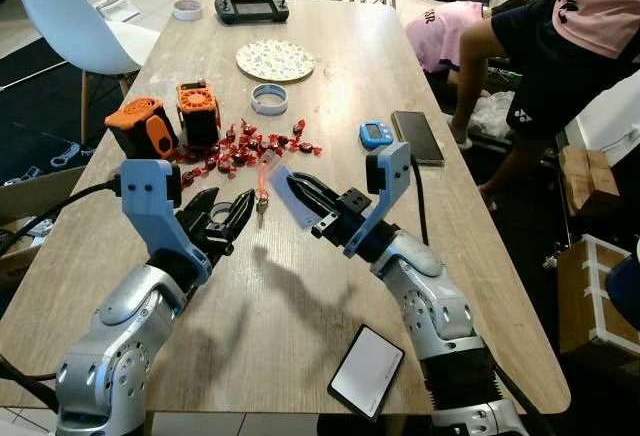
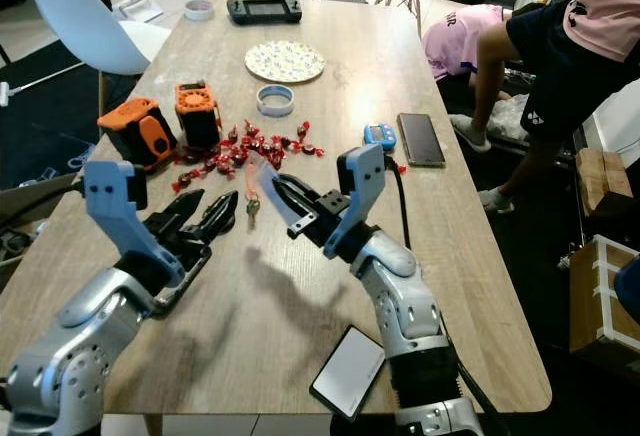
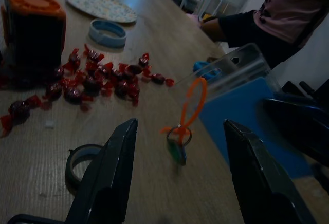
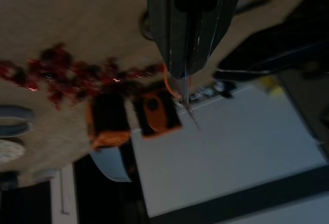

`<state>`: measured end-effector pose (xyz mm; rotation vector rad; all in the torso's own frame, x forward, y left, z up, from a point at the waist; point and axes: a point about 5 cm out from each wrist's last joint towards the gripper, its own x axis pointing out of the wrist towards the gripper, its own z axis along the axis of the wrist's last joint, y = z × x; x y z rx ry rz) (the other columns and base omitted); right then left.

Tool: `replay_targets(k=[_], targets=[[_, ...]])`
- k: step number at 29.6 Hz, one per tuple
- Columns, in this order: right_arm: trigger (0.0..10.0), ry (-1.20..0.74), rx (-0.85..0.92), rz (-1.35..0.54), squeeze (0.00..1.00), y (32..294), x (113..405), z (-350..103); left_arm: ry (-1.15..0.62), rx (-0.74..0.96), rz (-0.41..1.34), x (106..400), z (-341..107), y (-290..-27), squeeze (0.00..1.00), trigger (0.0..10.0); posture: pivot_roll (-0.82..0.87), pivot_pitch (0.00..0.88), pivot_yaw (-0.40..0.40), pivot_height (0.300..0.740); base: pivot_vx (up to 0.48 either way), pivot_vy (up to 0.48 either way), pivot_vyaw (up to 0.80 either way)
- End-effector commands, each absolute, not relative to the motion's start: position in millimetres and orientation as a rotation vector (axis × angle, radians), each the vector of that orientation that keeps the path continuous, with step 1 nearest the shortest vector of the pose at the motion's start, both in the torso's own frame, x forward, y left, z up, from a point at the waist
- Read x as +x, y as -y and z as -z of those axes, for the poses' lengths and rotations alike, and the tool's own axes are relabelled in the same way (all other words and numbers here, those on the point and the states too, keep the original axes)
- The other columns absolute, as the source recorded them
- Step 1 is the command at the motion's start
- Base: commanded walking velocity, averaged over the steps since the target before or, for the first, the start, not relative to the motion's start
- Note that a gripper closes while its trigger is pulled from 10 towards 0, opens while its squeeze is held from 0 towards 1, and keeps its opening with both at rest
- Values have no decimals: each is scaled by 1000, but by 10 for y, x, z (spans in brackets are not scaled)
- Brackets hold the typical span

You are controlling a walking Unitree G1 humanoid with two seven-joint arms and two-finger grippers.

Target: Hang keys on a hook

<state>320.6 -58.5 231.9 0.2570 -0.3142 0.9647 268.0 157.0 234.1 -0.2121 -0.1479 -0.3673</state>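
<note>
- The right gripper [image 1: 283,188] was clenched on a clear and blue plastic piece joined to the orange loop [image 3: 192,103] of the keys [image 1: 261,202], which dangled just above the wooden table [image 1: 330,86], towards its near edge.
- The left gripper [image 1: 222,214] hovered beside the keys, fingers [image 3: 110,172] spread and holding nothing.
- Red candies [image 1: 250,144] lay scattered just beyond, beside two orange boxes [image 1: 168,121].
- A person [image 1: 560,36] sat by the table's far right corner.

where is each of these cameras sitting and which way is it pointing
Left eye view: on the head, looking forward and down over the wooden table; both silver arms show, the right gripper pinching a clear and blue plastic piece with the keys hanging from it by their orange loop.
Right eye view: the same scene, set slightly aside.
Left wrist view: looks along the open left gripper at the dangling keys and red candies.
Right wrist view: looks along its shut fingers at the orange boxes.
Both wrist views share the candies.
</note>
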Motion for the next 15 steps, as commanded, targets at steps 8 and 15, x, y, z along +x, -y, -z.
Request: replay_targets(k=[8,15], targets=[[10000,423,130,-747,0,714,3241,-2388,155,-88,39,2750,-2216,-1791,0,10000,164,175,-77,740,0,0,0],[10000,402,156,-474,0,960,3334,-2358,187,30,-128,2727,-2191,-1862,0,10000,161,176,-70,740,0,0,0]])
